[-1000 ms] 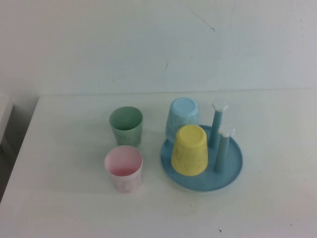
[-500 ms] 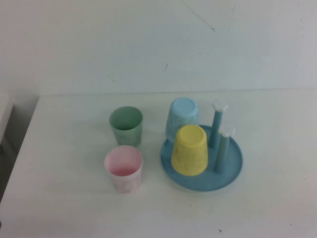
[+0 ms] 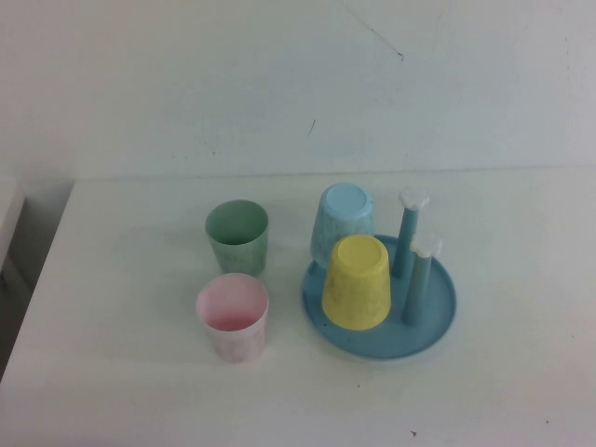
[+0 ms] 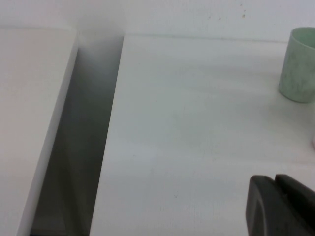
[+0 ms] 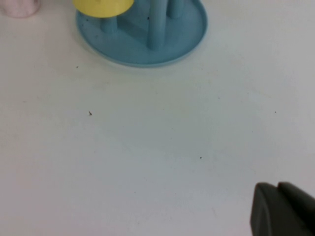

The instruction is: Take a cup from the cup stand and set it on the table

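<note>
With both arms out of the high view, the cup (image 3: 237, 236) stands upright on the worktop (image 3: 130, 372), left of the cup stand (image 3: 438, 321). Left gripper (image 4: 283, 206) and right gripper (image 5: 283, 209) each hover over bare worktop; both are shut, empty.

Matte black pincer (image 4: 283, 206) and pincer (image 5: 283, 209) casings, blocky
</note>
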